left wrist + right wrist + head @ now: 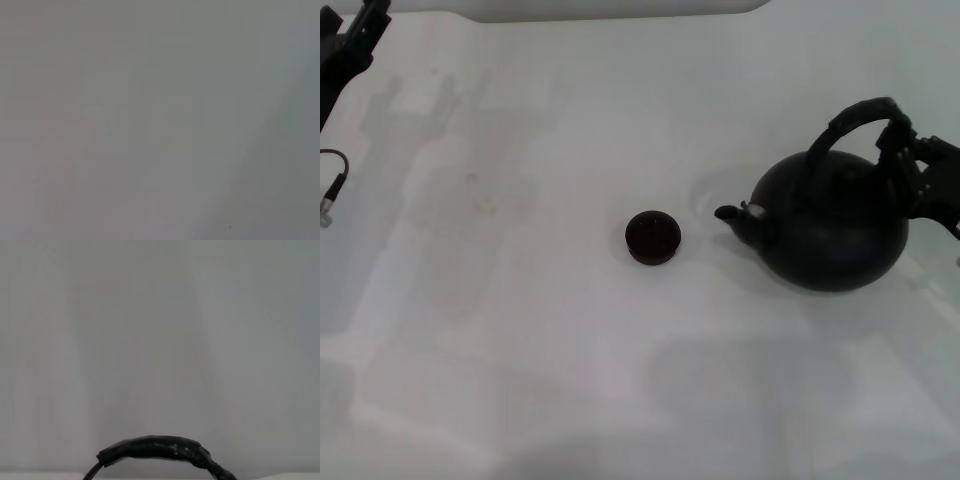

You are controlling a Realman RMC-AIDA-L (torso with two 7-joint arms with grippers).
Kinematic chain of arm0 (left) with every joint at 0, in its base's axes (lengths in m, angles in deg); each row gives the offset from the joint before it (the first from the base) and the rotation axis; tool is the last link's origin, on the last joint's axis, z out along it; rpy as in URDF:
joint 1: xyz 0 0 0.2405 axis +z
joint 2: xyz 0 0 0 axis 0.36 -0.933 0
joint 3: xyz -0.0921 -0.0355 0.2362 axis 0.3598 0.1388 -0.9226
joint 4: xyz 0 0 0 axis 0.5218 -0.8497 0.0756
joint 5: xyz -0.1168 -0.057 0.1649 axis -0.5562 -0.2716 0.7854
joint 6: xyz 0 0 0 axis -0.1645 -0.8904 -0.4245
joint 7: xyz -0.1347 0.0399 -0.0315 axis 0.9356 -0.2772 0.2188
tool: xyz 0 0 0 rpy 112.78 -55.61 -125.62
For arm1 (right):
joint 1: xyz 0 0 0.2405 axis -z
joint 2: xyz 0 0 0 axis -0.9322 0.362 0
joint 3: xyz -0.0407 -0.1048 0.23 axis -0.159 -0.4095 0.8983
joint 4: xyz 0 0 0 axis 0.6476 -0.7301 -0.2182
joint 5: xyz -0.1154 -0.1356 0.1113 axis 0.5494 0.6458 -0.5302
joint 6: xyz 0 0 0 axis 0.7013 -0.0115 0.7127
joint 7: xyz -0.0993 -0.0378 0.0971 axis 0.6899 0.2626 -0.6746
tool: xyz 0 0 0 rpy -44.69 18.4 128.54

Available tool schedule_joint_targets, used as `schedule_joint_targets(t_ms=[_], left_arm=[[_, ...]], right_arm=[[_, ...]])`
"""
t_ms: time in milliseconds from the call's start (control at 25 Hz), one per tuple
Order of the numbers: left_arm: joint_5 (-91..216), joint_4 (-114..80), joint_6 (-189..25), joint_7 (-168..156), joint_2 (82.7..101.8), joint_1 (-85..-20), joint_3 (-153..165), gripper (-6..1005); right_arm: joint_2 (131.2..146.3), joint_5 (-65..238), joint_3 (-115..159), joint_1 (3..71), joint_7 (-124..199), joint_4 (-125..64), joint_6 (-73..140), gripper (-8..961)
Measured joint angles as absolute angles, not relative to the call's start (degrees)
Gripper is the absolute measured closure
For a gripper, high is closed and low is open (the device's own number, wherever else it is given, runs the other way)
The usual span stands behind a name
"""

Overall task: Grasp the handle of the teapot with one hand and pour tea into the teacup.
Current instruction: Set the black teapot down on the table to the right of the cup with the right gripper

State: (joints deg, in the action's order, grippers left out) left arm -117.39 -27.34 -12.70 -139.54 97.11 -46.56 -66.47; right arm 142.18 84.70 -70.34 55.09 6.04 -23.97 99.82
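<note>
The matte-black teapot [835, 225] stands on the white table at the right, its short spout [730, 213] pointing left toward the teacup [653, 237], a small low black cup at the middle of the table. The thick black arched handle [845, 122] rises over the pot. My right gripper [908, 158] is at the right end of the handle, right against it. The right wrist view shows only the top of the wrapped handle [155, 447] close up. My left gripper [350, 40] is parked at the far left back corner.
A white table [520, 330] spreads under everything, with a pale wall edge at the back. A cable end [330, 195] hangs at the left edge. The left wrist view shows only a bare pale surface.
</note>
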Motion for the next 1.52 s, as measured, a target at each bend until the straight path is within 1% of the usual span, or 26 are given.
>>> schedule_joint_targets(t_ms=[640, 840, 1080, 1280, 1520], left_arm=[[-117.4, -27.3, -13.0, -139.7, 97.02, -46.3, -66.5, 197], [-117.4, -27.3, -13.1, -139.9, 97.02, -46.3, -66.5, 197], [-117.4, -27.3, -12.9, -139.7, 97.02, -46.2, -66.5, 196], [-117.4, -27.3, -12.7, -139.7, 97.02, -46.1, -66.5, 197], [-117.4, -27.3, -12.6, -139.7, 97.02, -46.1, -66.5, 197]], right_arm=[[142.25, 84.3, -70.8, 54.9, 10.0, -23.1, 99.2, 843], [142.18, 84.5, -70.9, 54.9, 9.2, -23.3, 99.2, 808], [142.11, 84.7, -71.3, 55.2, 6.8, -23.4, 99.9, 622], [141.60, 84.8, -72.2, 55.3, -0.4, -23.6, 100.3, 444], [141.54, 84.9, -72.4, 56.9, -1.8, -25.0, 106.6, 308]])
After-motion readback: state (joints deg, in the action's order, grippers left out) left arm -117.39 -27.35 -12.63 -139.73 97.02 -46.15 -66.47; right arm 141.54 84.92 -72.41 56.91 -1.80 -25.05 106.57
